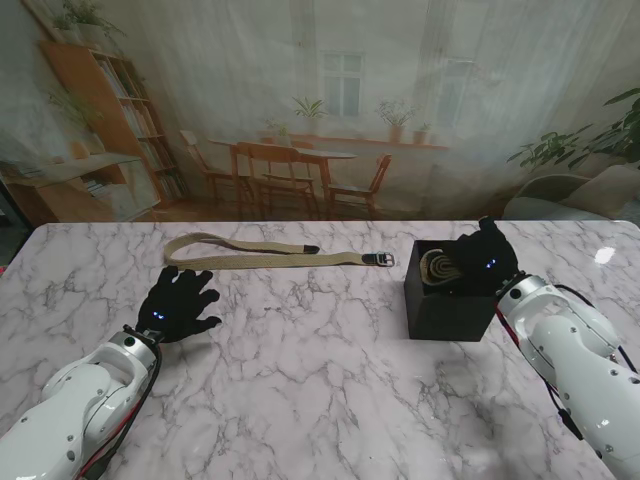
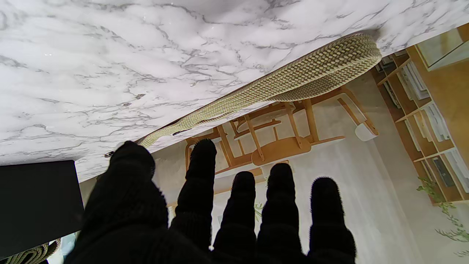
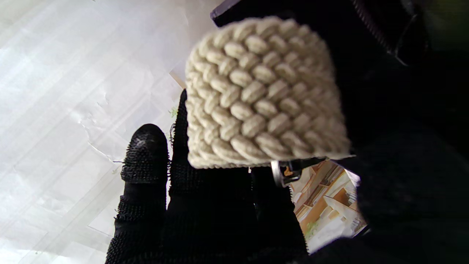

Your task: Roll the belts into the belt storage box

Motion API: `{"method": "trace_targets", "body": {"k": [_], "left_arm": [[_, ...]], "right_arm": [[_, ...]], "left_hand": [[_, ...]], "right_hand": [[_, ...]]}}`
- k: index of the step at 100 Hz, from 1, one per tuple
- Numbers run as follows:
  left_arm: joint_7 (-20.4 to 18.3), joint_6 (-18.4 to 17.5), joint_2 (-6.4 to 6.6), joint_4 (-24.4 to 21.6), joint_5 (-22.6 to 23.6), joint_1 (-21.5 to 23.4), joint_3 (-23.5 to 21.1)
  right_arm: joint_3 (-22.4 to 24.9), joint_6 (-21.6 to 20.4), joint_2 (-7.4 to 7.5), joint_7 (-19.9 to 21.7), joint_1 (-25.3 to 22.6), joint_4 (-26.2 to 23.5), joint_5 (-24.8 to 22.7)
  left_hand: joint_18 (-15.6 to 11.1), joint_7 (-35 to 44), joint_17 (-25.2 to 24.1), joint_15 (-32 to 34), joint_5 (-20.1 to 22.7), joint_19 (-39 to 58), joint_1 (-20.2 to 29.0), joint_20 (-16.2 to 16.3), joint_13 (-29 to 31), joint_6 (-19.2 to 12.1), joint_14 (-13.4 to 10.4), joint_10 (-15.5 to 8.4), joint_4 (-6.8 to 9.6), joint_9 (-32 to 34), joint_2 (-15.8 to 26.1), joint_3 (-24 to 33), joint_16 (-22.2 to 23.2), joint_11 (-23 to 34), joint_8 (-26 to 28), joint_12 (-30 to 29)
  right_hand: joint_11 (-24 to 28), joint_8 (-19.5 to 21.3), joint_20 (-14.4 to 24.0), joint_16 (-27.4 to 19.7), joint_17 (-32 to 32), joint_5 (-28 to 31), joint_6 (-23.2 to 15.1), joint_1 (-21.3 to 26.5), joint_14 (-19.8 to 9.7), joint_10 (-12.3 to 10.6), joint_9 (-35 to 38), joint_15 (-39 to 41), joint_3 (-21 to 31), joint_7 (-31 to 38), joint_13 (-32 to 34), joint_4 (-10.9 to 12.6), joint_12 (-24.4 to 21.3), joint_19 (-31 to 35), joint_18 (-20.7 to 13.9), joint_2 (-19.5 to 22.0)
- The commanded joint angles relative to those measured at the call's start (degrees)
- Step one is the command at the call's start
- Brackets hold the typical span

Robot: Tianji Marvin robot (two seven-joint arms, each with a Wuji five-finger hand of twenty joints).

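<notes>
Right hand point(image 1: 487, 260) clasps the rolled belt point(image 1: 438, 266) inside the black storage box point(image 1: 450, 305). Left hand point(image 1: 178, 304), fingers spread, holds nothing; the flat belt point(image 1: 270, 252) lies unobstructed on the desk point(image 1: 320, 390), just beyond

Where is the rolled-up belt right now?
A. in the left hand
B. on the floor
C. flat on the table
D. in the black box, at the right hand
D: the rolled belt sits in the black box, with the right hand on it.
</notes>
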Motion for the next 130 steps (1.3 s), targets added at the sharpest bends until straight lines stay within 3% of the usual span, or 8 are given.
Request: {"method": "trace_targets", "body": {"k": [1, 32, 54, 74, 104, 130], "left_arm": [[-0.75, -0.11, 0.0, -0.1, -0.03, -0.04, 0.17], [-0.55, -0.05, 0.0, -0.11, 0.06, 0.04, 0.07], [-0.54, -0.12, 0.01, -0.05, 0.04, -0.04, 0.16], [-0.63, -0.14, 0.02, 0.01, 0.0, -0.18, 0.31], [-1.09, -0.08, 0.01, -0.08, -0.06, -0.28, 0.45], [-1.64, -0.07, 0.01, -0.14, -0.15, -0.43, 0.67]], "right_arm": [[0.54, -0.75, 0.47, -0.26, 0.24, -0.43, -0.56], [-0.01, -8.62, 1.69, -1.15, 2.68, 0.27, -0.75], [-0.13, -12.86, 2.41, -2.79, 4.07, 1.3, -0.31], [0.82, -15.84, 3.32, -6.89, 4.96, 2.22, -0.73], [1.99, -19.82, 3.74, -8.75, 7.03, 3.49, 0.56], [0.53, -27.09, 4.19, -8.69, 10.44, 6.59, 3.78]], "left_hand": [[2.11, -0.85, -0.88, -1.58, 1.63, -1.99, 0.4, -0.72, -0.67, 0.42, 0.74, 0.5, -0.84, 0.95, 2.05, -1.16, -0.66, -1.32, -0.36, 0.03], [2.16, -0.95, -0.85, -1.56, 1.55, -2.06, 0.38, -0.62, -0.62, 0.35, 0.69, 0.46, -0.84, 1.0, 2.05, -1.17, -0.65, -1.3, -0.37, 0.05], [2.12, -1.08, -0.85, -1.57, 1.39, -2.12, 0.42, -0.56, -0.66, 0.37, 0.7, 0.46, -0.83, 1.0, 2.07, -1.17, -0.65, -1.28, -0.42, 0.06], [2.15, -1.14, -0.84, -1.56, 1.33, -2.17, 0.35, -0.52, -0.62, 0.34, 0.68, 0.47, -0.84, 0.94, 2.08, -1.18, -0.65, -1.31, -0.44, 0.05], [2.11, -1.16, -0.77, -1.55, 1.36, -2.22, 0.4, -0.46, -0.56, 0.33, 0.7, 0.5, -0.82, 1.02, 2.08, -1.13, -0.64, -1.28, -0.43, 0.06], [2.13, -1.18, -0.81, -1.59, 1.34, -2.28, 0.33, -0.42, -0.6, 0.4, 0.7, 0.51, -0.84, 1.02, 2.09, -1.17, -0.64, -1.29, -0.44, 0.05]], "right_hand": [[0.9, 1.65, -0.27, -0.56, -0.3, 9.09, -24.38, 12.97, -2.69, -7.14, 3.48, -1.45, 12.95, 8.29, -0.87, 4.7, 0.54, -0.56, -0.76, 7.77], [-1.09, 4.67, -1.13, -0.91, -0.78, 11.03, -28.4, 14.2, -4.47, -8.64, 1.9, -3.44, 14.2, 5.71, -2.37, 4.53, 0.94, -2.45, -2.85, 8.05], [-4.27, 9.46, -1.98, -0.48, -2.66, 11.55, -31.8, 15.18, -5.67, -9.91, 0.83, -6.23, 15.1, 4.61, -4.07, 4.32, 0.03, -4.29, -3.64, 8.37], [-5.88, 12.83, -2.16, -0.42, -3.67, 11.47, -33.66, 14.78, -6.83, -11.32, 1.38, -7.01, 15.54, 4.15, -4.69, 4.04, -0.24, -4.7, -3.65, 8.65], [-6.32, 13.0, -2.27, -0.62, -3.28, 10.21, -34.05, 14.18, -7.65, -12.14, 1.94, -7.11, 15.63, 3.59, -4.45, 3.84, -0.57, -4.61, -3.9, 8.83], [-7.61, 14.07, -2.72, -1.16, -3.65, 9.97, -35.11, 14.36, -8.3, -12.97, 2.61, -8.34, 17.21, 4.13, -4.79, 3.6, -1.52, -5.17, -3.69, 8.09]]}}
